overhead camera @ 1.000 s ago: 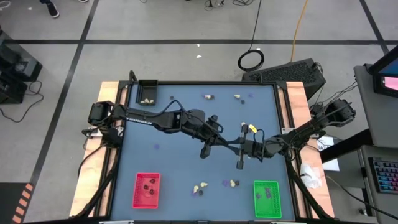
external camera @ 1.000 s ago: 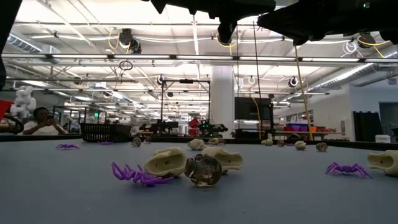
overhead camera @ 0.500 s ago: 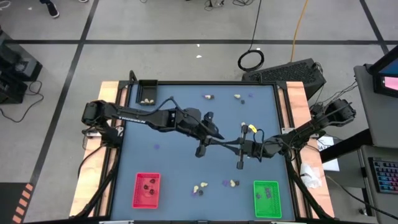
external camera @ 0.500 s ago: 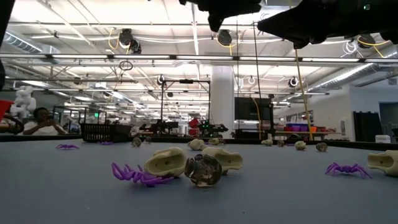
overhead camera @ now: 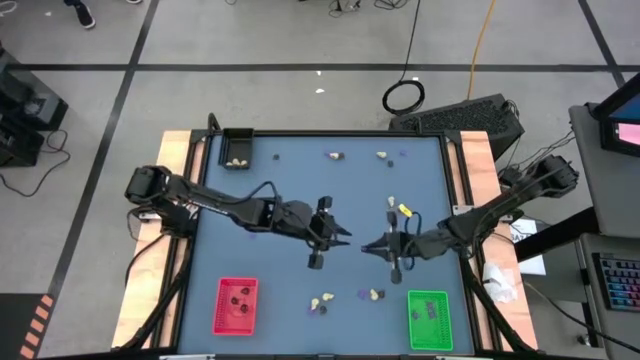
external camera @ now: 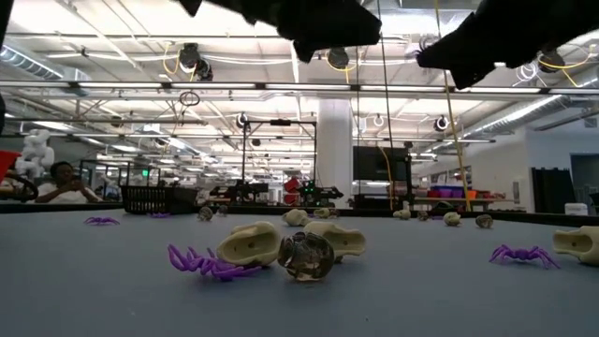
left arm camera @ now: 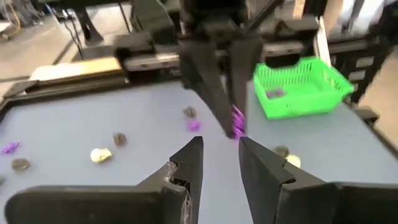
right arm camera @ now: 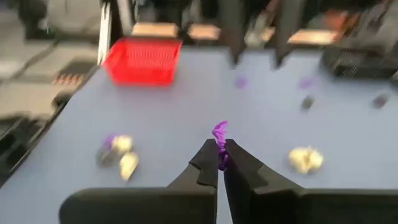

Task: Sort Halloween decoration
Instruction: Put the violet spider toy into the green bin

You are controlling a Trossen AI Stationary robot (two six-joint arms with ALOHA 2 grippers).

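Note:
My right gripper (right arm camera: 219, 152) is shut on a small flat purple decoration (right arm camera: 219, 133) above the middle of the blue table (overhead camera: 270, 270). In the high view it shows (overhead camera: 368, 248) pointing toward the table's left. My left gripper (left arm camera: 219, 148) faces it (overhead camera: 343, 237) from the left, open and empty, a short way from the purple piece (left arm camera: 237, 121). Cream lumps (external camera: 251, 243), a black lump (external camera: 306, 256) and a purple bit (external camera: 201, 262) lie on the table near its front edge. My right gripper pinches the purple decoration between its two fingertips, and one end of the piece (right arm camera: 219, 129) sticks out past them. The fingers (left arm camera: 217, 93) come from the table's right side, slanting slightly down. The piece is lifted clear of the table.
A red tray (overhead camera: 236, 305) stands at the near left, a green tray (overhead camera: 429, 319) at the near right and a black tray (overhead camera: 237, 147) at the far left. More small pieces lie along the far edge (overhead camera: 336, 156) and near the front (overhead camera: 375, 295).
My left arm has swung toward the table's near edge and sunk a little, so its gripper now faces my right gripper. My right gripper has stayed about where it was and turned at the wrist, still holding the purple piece.

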